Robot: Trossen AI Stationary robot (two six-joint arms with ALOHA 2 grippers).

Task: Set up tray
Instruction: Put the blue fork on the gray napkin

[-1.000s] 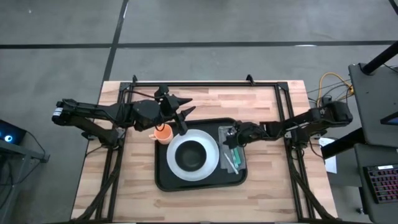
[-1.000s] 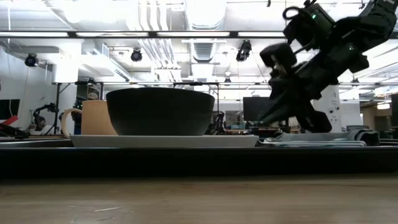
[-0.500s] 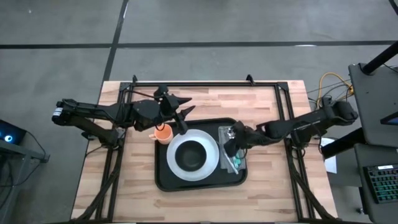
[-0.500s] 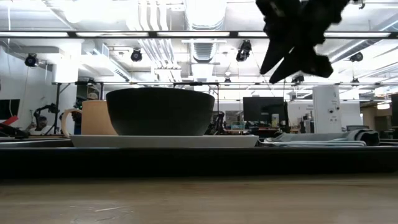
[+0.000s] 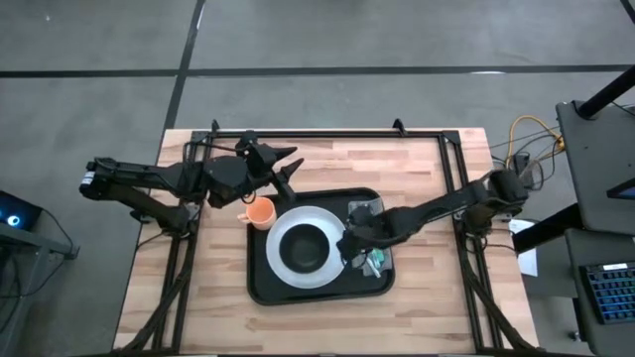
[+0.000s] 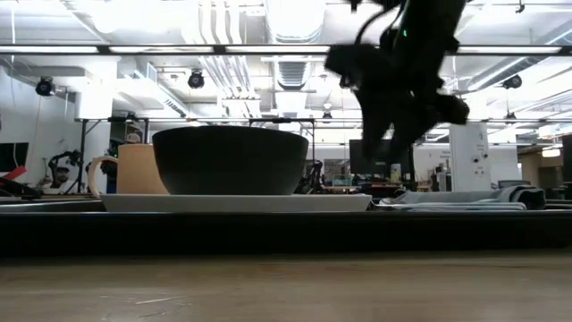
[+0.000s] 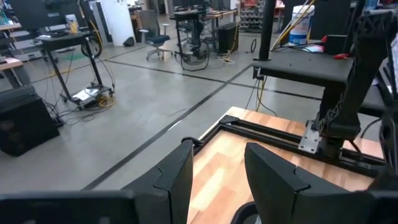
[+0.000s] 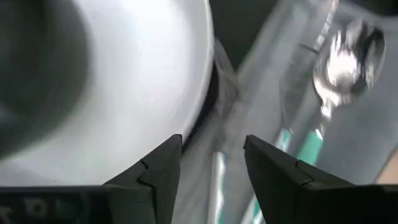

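The black tray [image 5: 256, 288] lies mid-table. On it sit a white plate [image 5: 337, 230] bearing a dark bowl [image 5: 304, 248], and at its right end a grey napkin [image 5: 362, 210] with a teal-handled spoon [image 8: 342, 50] on top. An orange cup [image 5: 260, 211] stands by the tray's far left corner. My right gripper [image 5: 348, 250] hangs open, pointing steeply down, above the gap between the plate's right rim and the napkin, touching nothing. My left gripper [image 5: 289, 165] is open and held high and level, beyond the cup, with nothing between its fingers [image 7: 177, 177].
A black frame rail [image 5: 327, 133] runs along the table's far edge, with side rails down both sides. Bare wood [image 5: 427, 169] lies to the right of the tray and in front of it. In the low view the bowl [image 6: 231, 161] and cup [image 6: 125, 170] rise above the tray's rim [image 6: 268, 228].
My right gripper has risen off the napkin's far end and gone toward the table's near edge, over to the plate's right rim, tipping to point more steeply down. The napkin and cutlery stay where they lay. My left gripper has swung slightly toward the far edge.
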